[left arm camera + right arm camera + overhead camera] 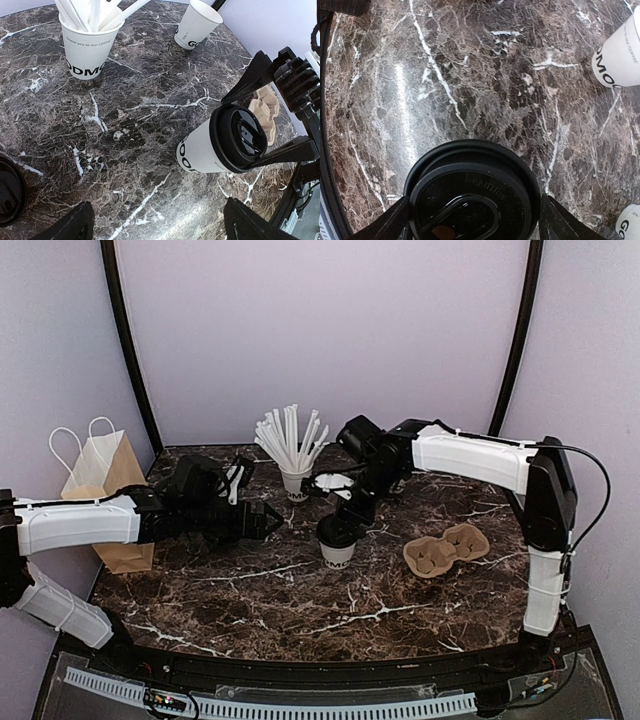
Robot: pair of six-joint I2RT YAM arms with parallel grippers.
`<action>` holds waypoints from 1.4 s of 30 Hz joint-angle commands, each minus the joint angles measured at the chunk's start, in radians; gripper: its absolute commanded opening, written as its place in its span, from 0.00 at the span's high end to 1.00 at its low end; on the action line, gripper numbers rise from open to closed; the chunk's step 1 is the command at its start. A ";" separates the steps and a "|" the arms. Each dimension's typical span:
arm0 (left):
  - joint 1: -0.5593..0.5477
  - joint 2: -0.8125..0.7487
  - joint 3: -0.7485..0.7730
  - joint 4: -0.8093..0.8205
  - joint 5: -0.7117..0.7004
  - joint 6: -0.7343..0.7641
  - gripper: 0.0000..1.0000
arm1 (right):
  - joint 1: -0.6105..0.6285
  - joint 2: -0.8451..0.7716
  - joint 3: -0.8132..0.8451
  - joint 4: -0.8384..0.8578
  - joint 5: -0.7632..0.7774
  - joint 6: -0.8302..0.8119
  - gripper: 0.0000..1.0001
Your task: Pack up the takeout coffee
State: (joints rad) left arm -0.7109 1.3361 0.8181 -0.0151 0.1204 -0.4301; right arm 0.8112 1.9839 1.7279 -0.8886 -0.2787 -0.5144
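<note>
The takeout coffee (338, 548), a white cup with dark lettering and a black lid, stands upright on the marble table (250, 590). My right gripper (341, 522) comes down over it, one finger touching each side of the lid's rim. In the right wrist view the lid (470, 170) fills the space between the gripper's (472, 201) fingers. The left wrist view shows the cup (202, 150) with the right gripper's fingers (250, 77) on its lid. My left gripper (268, 520) is open and empty, left of the cup, well above the table (162, 220).
A white cup full of straws (294, 480) (87, 50) and a plain lidless white cup (197, 25) stand behind. A brown pulp cup carrier (446, 548) lies to the right. A paper bag (105, 480) stands at the left edge. A loose black lid (7, 192) lies near my left gripper.
</note>
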 commanded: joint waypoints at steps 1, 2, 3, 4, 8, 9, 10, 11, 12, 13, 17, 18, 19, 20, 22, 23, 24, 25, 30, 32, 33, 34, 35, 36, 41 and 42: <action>0.002 -0.012 0.007 0.006 0.011 0.007 0.07 | -0.058 -0.055 -0.008 -0.011 0.048 0.008 0.19; 0.003 -0.011 0.007 0.005 0.013 0.006 0.07 | -0.080 -0.062 -0.011 -0.015 0.049 0.009 0.20; 0.002 -0.012 0.007 0.006 0.013 0.007 0.07 | -0.102 -0.071 -0.016 -0.015 0.048 0.012 0.20; 0.002 -0.012 0.007 0.004 0.013 0.007 0.07 | -0.127 -0.083 -0.025 -0.015 0.048 0.017 0.20; 0.002 -0.017 0.007 0.000 0.007 0.015 0.07 | -0.222 -0.128 -0.067 -0.011 0.066 0.022 0.20; 0.002 -0.017 0.008 -0.001 0.006 0.020 0.07 | -0.246 -0.137 -0.076 -0.008 0.072 0.022 0.20; 0.002 -0.016 0.009 -0.004 0.003 0.023 0.07 | -0.268 -0.141 -0.083 -0.004 0.078 0.025 0.20; 0.002 -0.012 0.013 -0.004 0.001 0.026 0.07 | -0.292 -0.145 -0.086 0.001 0.082 0.029 0.20; 0.002 -0.010 0.016 -0.005 0.003 0.027 0.07 | -0.315 -0.145 -0.086 0.004 0.087 0.033 0.20; 0.002 -0.006 0.020 -0.006 0.005 0.029 0.07 | -0.335 -0.141 -0.083 0.005 0.090 0.037 0.20; 0.003 0.012 0.037 -0.009 0.020 0.029 0.07 | -0.393 -0.133 -0.075 0.007 0.120 0.053 0.20; 0.003 0.014 0.038 -0.010 0.026 0.027 0.07 | -0.406 -0.133 -0.076 0.011 0.121 0.057 0.20; 0.002 0.014 0.039 -0.010 0.027 0.027 0.07 | -0.418 -0.132 -0.078 0.012 0.119 0.061 0.20; 0.002 0.013 0.038 -0.010 0.028 0.025 0.07 | -0.429 -0.132 -0.079 0.013 0.116 0.064 0.20; 0.002 0.010 0.037 -0.011 0.026 0.024 0.07 | -0.450 -0.130 -0.082 0.016 0.112 0.066 0.20; 0.002 0.010 0.036 -0.012 0.022 0.023 0.07 | -0.457 -0.129 -0.087 0.022 0.111 0.066 0.20; 0.003 0.010 0.036 -0.014 0.019 0.020 0.07 | -0.461 -0.128 -0.090 0.027 0.111 0.066 0.19; 0.002 0.011 0.039 -0.020 0.015 0.019 0.07 | -0.466 -0.127 -0.093 0.033 0.109 0.068 0.19; 0.002 0.026 0.056 -0.044 0.016 0.013 0.07 | -0.478 -0.113 -0.102 0.046 0.093 0.080 0.16; 0.002 0.027 0.060 -0.048 0.015 0.011 0.07 | -0.481 -0.110 -0.110 0.054 0.090 0.088 0.15; 0.002 0.027 0.060 -0.054 0.008 0.007 0.07 | -0.480 -0.109 -0.114 0.057 0.089 0.090 0.14; 0.002 0.026 0.064 -0.058 0.002 0.001 0.07 | -0.481 -0.111 -0.117 0.058 0.089 0.092 0.12; 0.002 0.025 0.068 -0.069 -0.005 0.000 0.08 | -0.482 -0.115 -0.122 0.061 0.089 0.095 0.11; 0.002 0.025 0.083 -0.080 -0.010 -0.005 0.07 | -0.481 -0.119 -0.126 0.064 0.089 0.096 0.10; 0.002 0.022 0.171 -0.217 -0.046 0.032 0.09 | -0.483 -0.150 -0.135 0.065 0.078 0.104 0.02; 0.002 0.019 0.195 -0.233 -0.061 0.039 0.09 | -0.483 -0.157 -0.136 0.063 0.077 0.105 0.01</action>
State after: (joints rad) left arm -0.7109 1.3701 0.9264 -0.1425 0.1055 -0.4252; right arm 0.3328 1.8694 1.6066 -0.8516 -0.1841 -0.4263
